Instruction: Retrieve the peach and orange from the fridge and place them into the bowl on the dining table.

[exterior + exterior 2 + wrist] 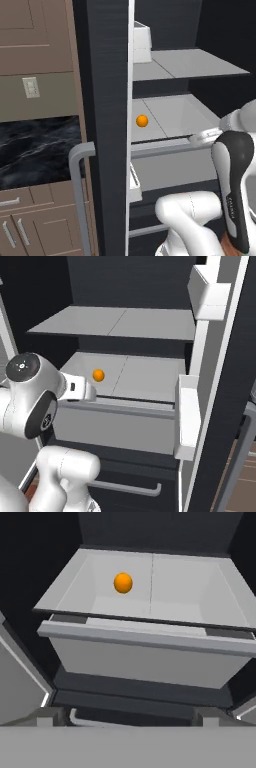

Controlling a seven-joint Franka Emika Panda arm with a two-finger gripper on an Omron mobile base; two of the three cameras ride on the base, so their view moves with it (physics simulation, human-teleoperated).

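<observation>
Gripper (128,719) poised in front of the open fridge (125,286), jaws spread wide and empty, both finger tips (50,716) just peeking up at the bottom of the hand view. Aimed over the front lip of the pale grey bin (145,639) on the fridge's lower level, not yet inside it. Below that lip, in the right base view, a grey drawer handle (125,488). Farther in, the orange (123,582) resting alone on the shelf above the bin, left of the seam down its middle, well back from the front edge and clear of the walls; same bright ball seen in the left base view (142,120) and in the right base view (99,375). Above it, a bare grey shelf (115,321). Beyond, only the dark rear wall. No peach spotted on the levels in sight. Judged as early in the job: doors open, fruit untouched, reach to the orange not yet made. Left to do: grasping it, carrying it to the bowl, finding the peach, doing likewise.
</observation>
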